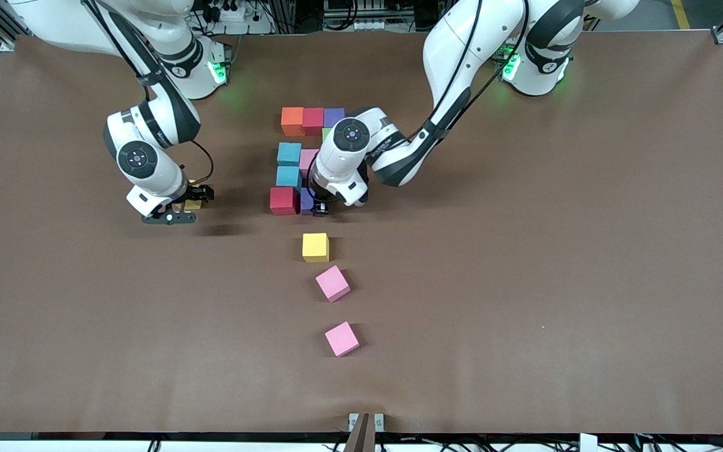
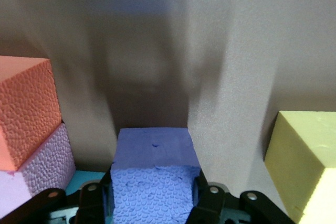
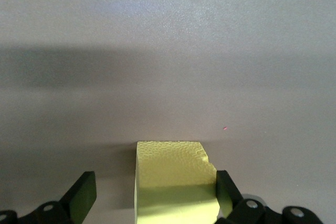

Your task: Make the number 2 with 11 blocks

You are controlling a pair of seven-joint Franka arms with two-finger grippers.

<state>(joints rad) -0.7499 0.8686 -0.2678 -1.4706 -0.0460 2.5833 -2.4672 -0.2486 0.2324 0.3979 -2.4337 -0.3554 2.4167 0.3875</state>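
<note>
left claw [image 2: 152, 203]: closed on a purple block [image 2: 153, 177], low beside the red block [image 1: 283, 201] at the digit's near row.
right claw [image 3: 152, 192]: fingers spread wide around a yellow cube [image 3: 176, 177], one finger touching it; toward the right arm's end of the worktop [image 1: 524, 282].
foam: pebbled, matte, square-edged.
loose: one yellow block [image 1: 315, 247], two bright pink cubes [image 1: 332, 283].
</note>
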